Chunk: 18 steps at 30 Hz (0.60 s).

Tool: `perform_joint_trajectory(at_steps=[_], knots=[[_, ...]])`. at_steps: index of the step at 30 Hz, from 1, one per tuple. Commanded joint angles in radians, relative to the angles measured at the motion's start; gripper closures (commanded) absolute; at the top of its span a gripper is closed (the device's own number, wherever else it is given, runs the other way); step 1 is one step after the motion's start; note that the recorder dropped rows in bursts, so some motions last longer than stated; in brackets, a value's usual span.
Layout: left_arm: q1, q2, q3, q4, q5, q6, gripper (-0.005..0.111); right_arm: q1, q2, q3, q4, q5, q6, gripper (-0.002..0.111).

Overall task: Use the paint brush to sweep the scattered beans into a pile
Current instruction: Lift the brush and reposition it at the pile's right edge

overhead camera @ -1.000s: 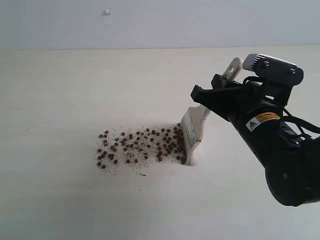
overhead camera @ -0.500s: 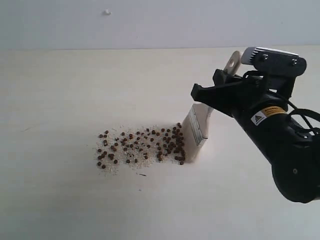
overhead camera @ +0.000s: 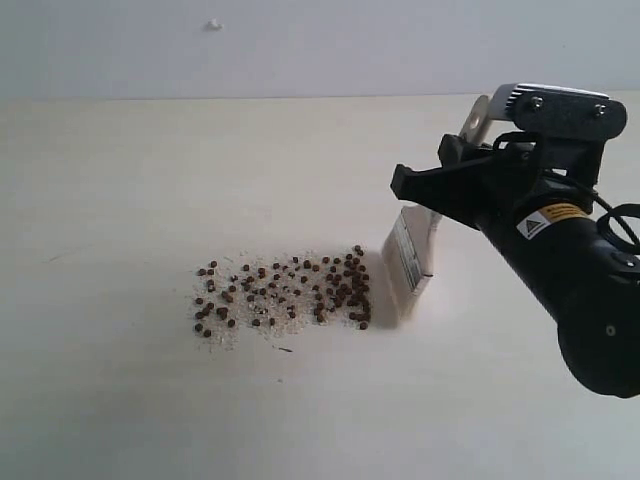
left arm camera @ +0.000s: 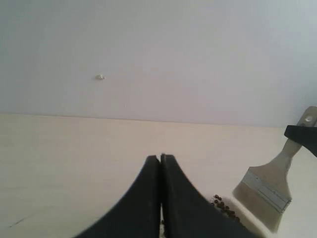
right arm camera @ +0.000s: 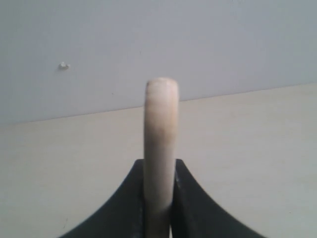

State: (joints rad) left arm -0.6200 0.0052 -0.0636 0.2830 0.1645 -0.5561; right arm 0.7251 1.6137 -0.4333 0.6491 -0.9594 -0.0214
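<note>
One paint brush, two claws, dozens of beans.
I count a single brush in my right claw, one left claw, and several dozen beans in one patch beside my right claw, too many to number.

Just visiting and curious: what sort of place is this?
Probably a robot test bench: a plain pale table against a blank wall, scattered beans, and a black right pincer holding a paint brush.
</note>
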Motion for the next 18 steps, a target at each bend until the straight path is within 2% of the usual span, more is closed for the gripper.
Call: perform_joint_trajectory(at_steps=[1,4,10,18], knots=[[0.004,-0.005,0.006,-0.003,-0.01,0.003,0.107,-0.004,-0.039,-0.003,0.004,-0.01,-0.029,0.108],[0.004,-0.005,0.006,-0.003,-0.01,0.003,0.107,-0.004,-0.07,-0.003,0.004,-0.006,-0.044,0.108],[0.004,-0.005,0.006,-0.003,-0.01,0.003,0.107,-0.004,-0.125,-0.003,0.066,0.038,-0.22,0.108],[0.004,-0.005,0.006,-0.003,-0.01,0.003,0.107,-0.004,-0.092,-0.003,0.079,0.038,-0.209,0.108]])
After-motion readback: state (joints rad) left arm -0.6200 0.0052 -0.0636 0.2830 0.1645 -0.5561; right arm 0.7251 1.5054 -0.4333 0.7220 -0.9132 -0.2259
